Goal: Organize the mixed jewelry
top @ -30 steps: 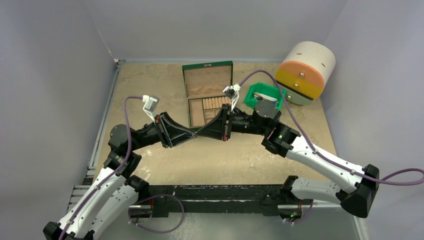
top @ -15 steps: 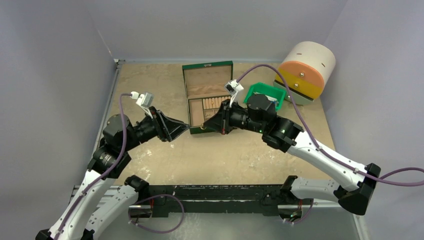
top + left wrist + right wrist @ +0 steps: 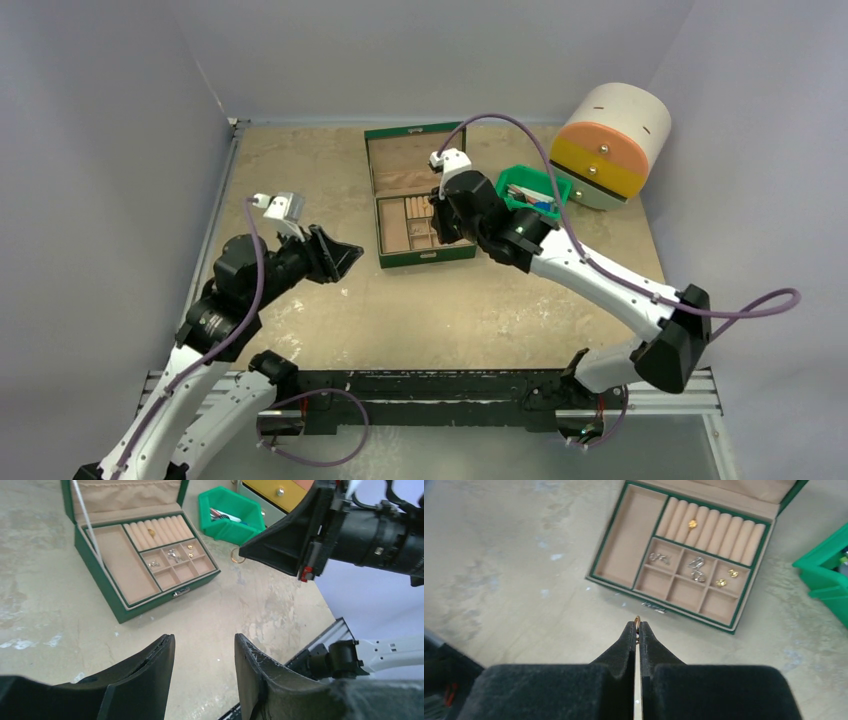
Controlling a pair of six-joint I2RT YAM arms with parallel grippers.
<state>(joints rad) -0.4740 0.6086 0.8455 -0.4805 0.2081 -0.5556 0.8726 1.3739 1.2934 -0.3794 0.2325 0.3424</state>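
A small gold ring (image 3: 637,619) is pinched in the tips of my right gripper (image 3: 638,628), which is shut on it. In the left wrist view the ring (image 3: 236,556) hangs from the right gripper (image 3: 246,554) above the table, near the green box (image 3: 150,605). From above, the right gripper (image 3: 439,228) hovers over the box's (image 3: 420,257) small compartments. Lying in the box are a gold ring (image 3: 692,524) on the rolls, silvery pieces (image 3: 696,564) and gold pieces (image 3: 721,582). My left gripper (image 3: 204,647) is open and empty, left of the box (image 3: 352,254).
A green plastic bin (image 3: 533,190) holding odds and ends sits right of the box. Behind it stands a round white, orange and yellow drawer unit (image 3: 610,140). Grey walls close the table in at the left, back and right.
The two grippers met tip to tip before. The left one has opened and drawn back to the left. The right one has carried the ring down over the box.
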